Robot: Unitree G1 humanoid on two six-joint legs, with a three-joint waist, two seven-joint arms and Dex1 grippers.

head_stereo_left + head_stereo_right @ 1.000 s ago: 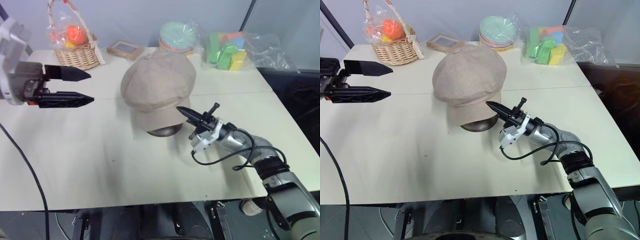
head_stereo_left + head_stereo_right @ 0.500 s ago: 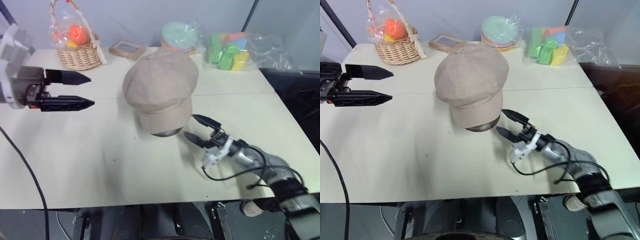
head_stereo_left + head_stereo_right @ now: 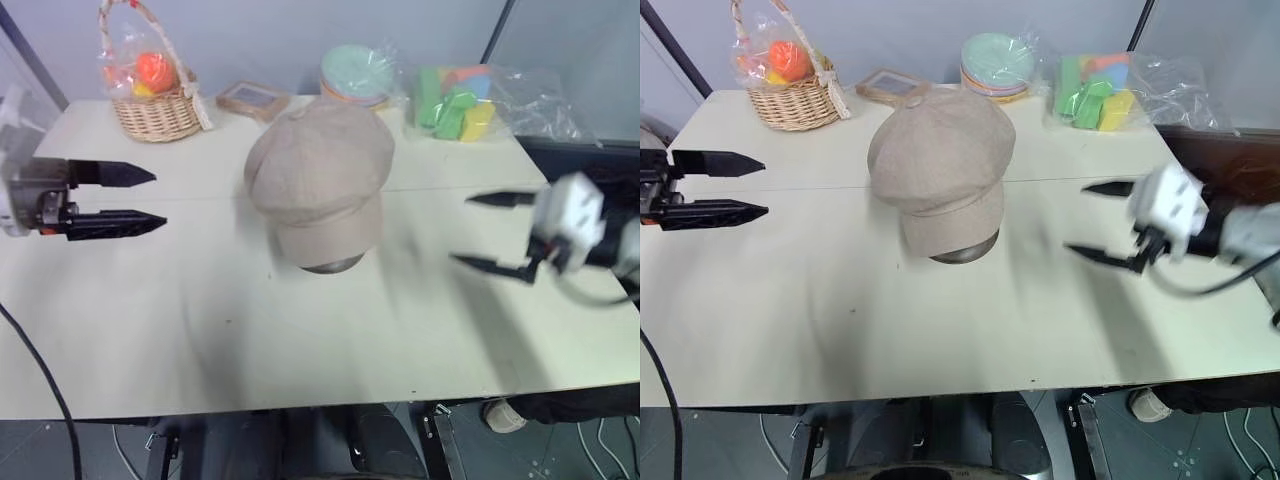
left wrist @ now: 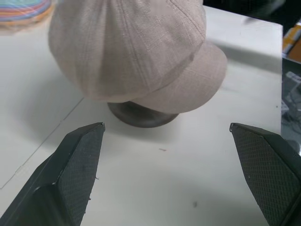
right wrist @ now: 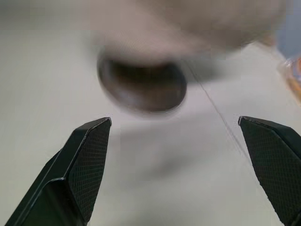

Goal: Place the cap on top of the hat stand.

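Observation:
The beige-tan cap [image 3: 320, 175] sits over the dark brown hat stand in the middle of the table, brim drooping toward me. Only the stand's round base [image 3: 332, 265] peeks out below the brim; its top and stem are hidden under the fabric. The left wrist view shows the cap [image 4: 131, 47] above the base [image 4: 141, 115]. My left gripper [image 3: 140, 198] hovers open at the left, well apart from the cap, pointing toward it. My right gripper [image 3: 478, 230] hangs open at the right, raised off the table and clear of the cap.
A wicker basket [image 3: 155, 110] with wrapped fruit stands at the back left. Behind the cap lie a small framed box [image 3: 252, 98], a stack of pastel plates [image 3: 360, 72] and a bag of green and yellow blocks [image 3: 455, 105]. The table's right edge [image 3: 585, 230] is close to my right gripper.
My right gripper, shut beside the cap's brim a second ago, opened, then swung up and away to the right while rolling. My left gripper drifted slightly left. The cap stays on the stand.

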